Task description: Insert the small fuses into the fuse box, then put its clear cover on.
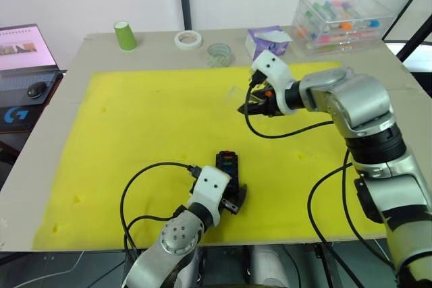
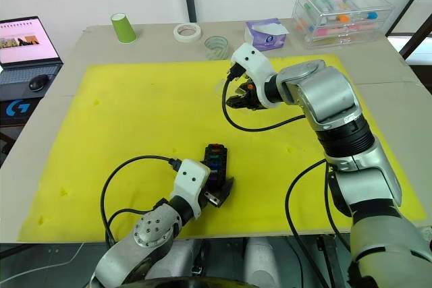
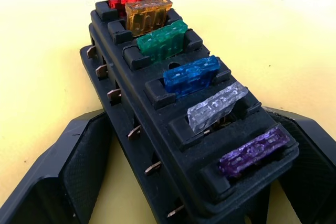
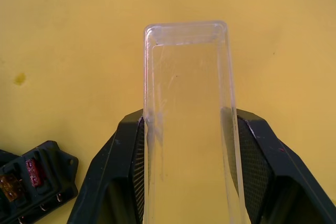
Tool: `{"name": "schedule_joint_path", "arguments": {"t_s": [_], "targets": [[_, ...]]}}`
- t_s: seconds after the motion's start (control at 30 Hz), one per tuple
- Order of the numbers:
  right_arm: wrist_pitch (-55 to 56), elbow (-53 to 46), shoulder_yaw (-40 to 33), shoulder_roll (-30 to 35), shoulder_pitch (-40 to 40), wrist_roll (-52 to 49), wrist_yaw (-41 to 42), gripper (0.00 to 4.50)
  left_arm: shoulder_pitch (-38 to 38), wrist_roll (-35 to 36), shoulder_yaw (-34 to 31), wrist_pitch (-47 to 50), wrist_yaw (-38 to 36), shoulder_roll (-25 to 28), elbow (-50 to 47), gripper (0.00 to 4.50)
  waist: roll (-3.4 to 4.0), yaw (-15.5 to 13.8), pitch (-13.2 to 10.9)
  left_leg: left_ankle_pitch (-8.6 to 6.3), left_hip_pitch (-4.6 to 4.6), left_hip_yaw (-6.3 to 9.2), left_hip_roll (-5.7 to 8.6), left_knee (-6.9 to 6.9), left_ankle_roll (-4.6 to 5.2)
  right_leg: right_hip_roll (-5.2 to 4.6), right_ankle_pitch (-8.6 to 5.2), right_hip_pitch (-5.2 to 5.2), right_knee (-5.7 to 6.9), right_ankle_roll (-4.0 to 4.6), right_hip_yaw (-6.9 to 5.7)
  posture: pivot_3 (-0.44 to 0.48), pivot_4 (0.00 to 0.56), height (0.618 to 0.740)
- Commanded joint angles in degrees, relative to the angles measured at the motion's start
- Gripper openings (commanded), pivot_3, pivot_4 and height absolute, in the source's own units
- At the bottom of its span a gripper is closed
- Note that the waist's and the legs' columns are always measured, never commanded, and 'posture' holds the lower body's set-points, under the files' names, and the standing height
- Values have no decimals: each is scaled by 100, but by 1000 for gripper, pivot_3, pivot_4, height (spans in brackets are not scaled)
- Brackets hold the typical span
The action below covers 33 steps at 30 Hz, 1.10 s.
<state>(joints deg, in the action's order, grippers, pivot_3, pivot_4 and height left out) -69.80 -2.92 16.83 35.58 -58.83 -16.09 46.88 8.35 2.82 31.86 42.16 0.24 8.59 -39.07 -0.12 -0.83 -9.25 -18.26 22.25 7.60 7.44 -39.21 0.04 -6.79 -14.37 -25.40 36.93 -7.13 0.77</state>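
- Our left gripper [image 3: 173, 192] is closing on the fuse box [image 3: 173, 124] from its long sides, near the front edge of the yellow mat [image 1: 135, 133], probably to keep the block steady for capping.
- All six small fuses [image 3: 181, 74] sit in its slots in one row: red, amber, green, blue, clear and purple. The clear one leans, so we judge it not fully seated.
- Our right gripper [image 4: 189, 145] grips the clear cover [image 4: 186, 103] across its narrow width, open side facing the wrist camera, held above the mat toward the back edge, well apart from the box.
- Bare mat lies between the two grippers, so the path to the box looks free.
- The tape rolls [image 1: 188, 39], green cup [image 1: 125, 35] and clear case [image 1: 343, 21] stand along the table's back edge, out of the way.
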Motion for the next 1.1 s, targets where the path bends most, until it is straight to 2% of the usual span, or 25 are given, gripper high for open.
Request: {"name": "schedule_joint_path", "arguments": {"t_s": [0.03, 0.1, 0.23, 0.37, 0.47, 0.57, 0.67, 0.73, 0.8, 0.87, 0.97, 1.1], "targets": [[146, -148, -85, 49, -163, -19, 0, 1884, 142, -326, -244, 88, 166, 145, -43, 3302, 0, 4, 0, 0, 0, 0, 0, 0, 0, 0, 0, 0, 0, 0, 0, 0, 150, 740], [202, -113, -68, 25, -164, -4, -4, 1884, 257, -379, -349, 132, 91, 326, -246, 2749, 0, 12, 0, 0, 0, 0, -1, 2, 0, 1, 0, -3, 1, 0, 0, 0, 150, 740], [352, -49, -46, -4, -143, 35, -13, 1884, 389, -244, -688, 139, -162, 643, -427, 2751, 1, 56, 1, 0, 0, -4, -9, 10, -1, 8, 0, -12, 1, 1, 6, 0, 150, 740], [474, -2, -26, -45, -134, 60, -39, 1884, 212, -18, -1059, 6, -657, 963, -340, 2751, 2, 58, 1, 0, 0, -6, -11, 11, -2, 10, -1, -13, 1, 1, 7, 0, 150, 740], [564, -44, -3, -44, -122, 72, -52, 1884, -69, 439, -1476, -242, -1437, 1339, -70, 2751, 2, 53, 1, 1, 0, -6, -11, 12, -3, 10, -1, -13, 1, 1, 6, 0, 150, 740], [559, -242, -2, 89, -79, -9, 84, 1884, -467, 961, -1734, -1061, -2775, 1990, 383, 2751, 2, 42, 1, 2, 0, -5, -11, 10, -4, 10, -1, -12, 1, 1, 5, 0, 150, 740], [478, -561, -25, 258, 23, -113, 231, 1884, -1095, 1536, -2022, -1658, -4194, 2533, 1318, 2751, 4, 21, 0, 2, 2, -5, -9, 10, -4, 7, -1, -12, -3, 1, 4, 0, 150, 740], [454, -676, -40, 318, 73, -153, 267, 1884, -1403, 1712, -2041, -1970, -4862, 2722, 1811, 2751, 3, 21, 0, 2, 4, -2, -8, 6, -4, 6, -1, -12, -3, 1, -3, 0, 150, 740], [389, -901, -78, 437, 153, -210, 306, 1884, -2094, 1644, -1816, -2375, -5812, 2931, 2679, 2751, 3, 7, 0, 2, 4, -2, -6, 6, -4, 4, -1, -11, -2, 1, -5, 0, 150, 740], [336, -1051, -123, 520, 216, -233, 288, 1884, -2653, 1544, -1625, -2781, -6474, 2917, 3433, 2751, 2, 12, 0, 3, 7, 6, -5, 2, -5, 3, 0, -8, -2, 1, -18, 0, 150, 740], [272, -1266, -195, 620, 330, -289, 243, 1884, -3153, 1457, -1441, -3188, -7050, 2722, 4191, 2751, 2, 31, 0, 2, 6, 6, -1, 3, -4, 0, 0, -7, -2, 0, -18, 0, 150, 740], [224, -1566, -234, 734, 505, -389, 232, 1884, -3554, 1196, -1354, -3591, -7276, 2392, 5028, 2751, 2, 4, 0, 3, 8, 13, 2, -2, -4, -2, 0, -5, -1, 0, -27, 0, 150, 740]]}}
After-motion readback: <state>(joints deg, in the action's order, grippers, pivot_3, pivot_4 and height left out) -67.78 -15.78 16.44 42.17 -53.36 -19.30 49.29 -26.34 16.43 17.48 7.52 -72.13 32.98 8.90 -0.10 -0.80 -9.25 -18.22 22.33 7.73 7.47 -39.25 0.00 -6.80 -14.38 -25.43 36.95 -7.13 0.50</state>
